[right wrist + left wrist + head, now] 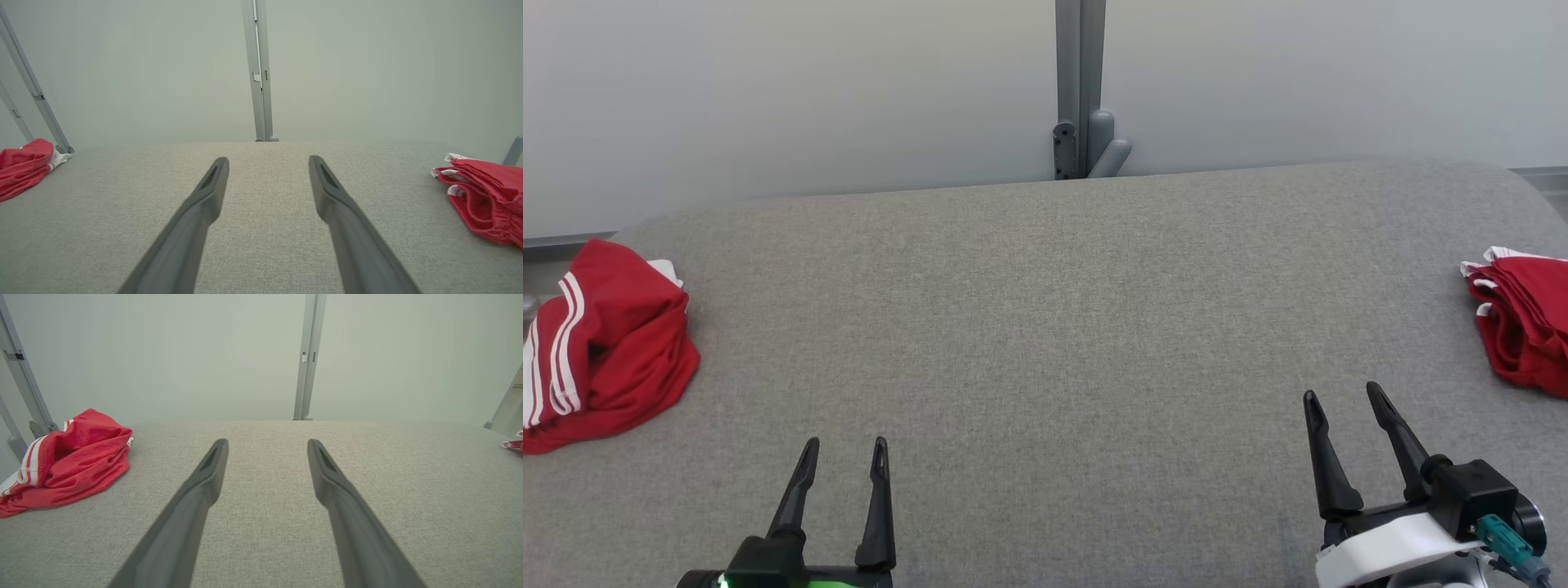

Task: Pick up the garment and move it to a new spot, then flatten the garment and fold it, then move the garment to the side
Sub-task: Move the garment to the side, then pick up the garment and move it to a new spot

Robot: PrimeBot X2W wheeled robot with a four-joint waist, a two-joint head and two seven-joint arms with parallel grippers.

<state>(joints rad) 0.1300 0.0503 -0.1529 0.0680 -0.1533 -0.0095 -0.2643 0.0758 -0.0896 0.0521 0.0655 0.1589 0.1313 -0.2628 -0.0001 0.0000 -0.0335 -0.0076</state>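
Loosely heaped at the table's (1045,327) far left edge lies the crumpled garment (605,343). It is red with paired white stripes, and its longer side runs roughly near-to-far along those stripes. A second red garment (1527,327), white-trimmed and flatter, sits at the right edge. The left gripper (845,447) and right gripper (1343,394) hover over bare grey cloth, fingers spread and empty, well apart from both.
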